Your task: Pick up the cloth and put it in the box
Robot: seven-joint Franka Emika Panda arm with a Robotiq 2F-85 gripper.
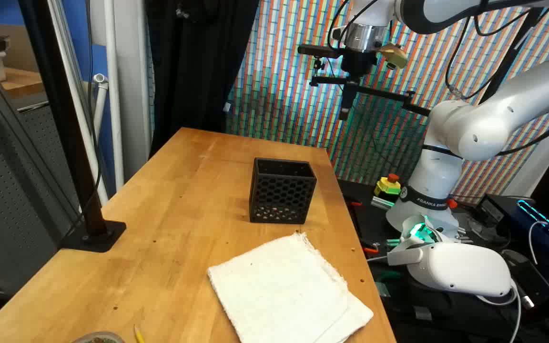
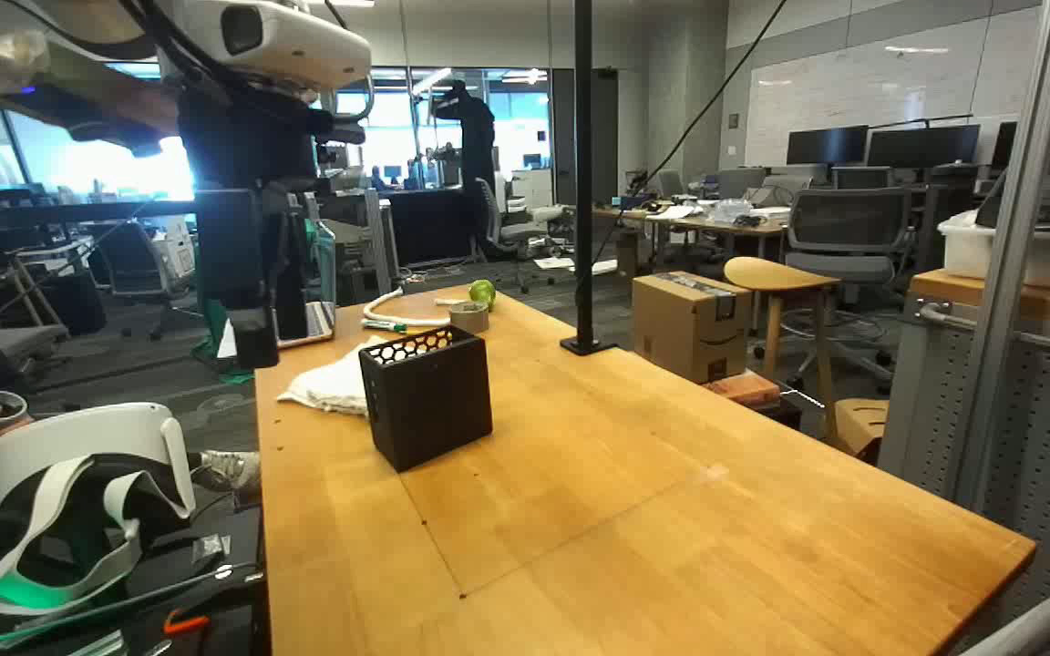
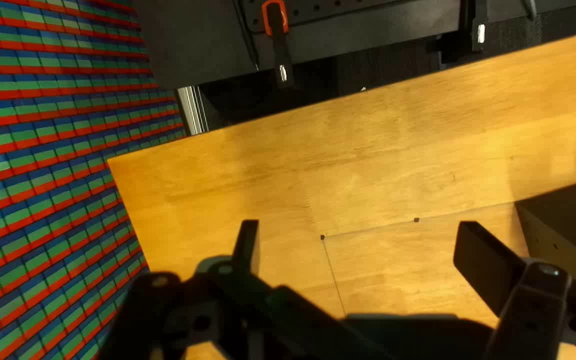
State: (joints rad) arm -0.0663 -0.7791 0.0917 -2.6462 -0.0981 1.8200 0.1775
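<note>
Jaws wide and empty, I hang high; rightward in an exterior view, the folded white cloth [image 2: 334, 383] lies flat on the desk [image 2: 625, 474], so a shallow pinch may slip; further right, the honeycomb box [image 2: 434, 401] could topple if snagged.

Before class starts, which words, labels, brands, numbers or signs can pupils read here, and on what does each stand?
"FRANKA": black band on the robot base; the letters after it are blurred.
Smile sign: cardboard box; other print unreadable.
Whiteboard marks: too faint to read.
Cloth, black box: no text visible.
</note>
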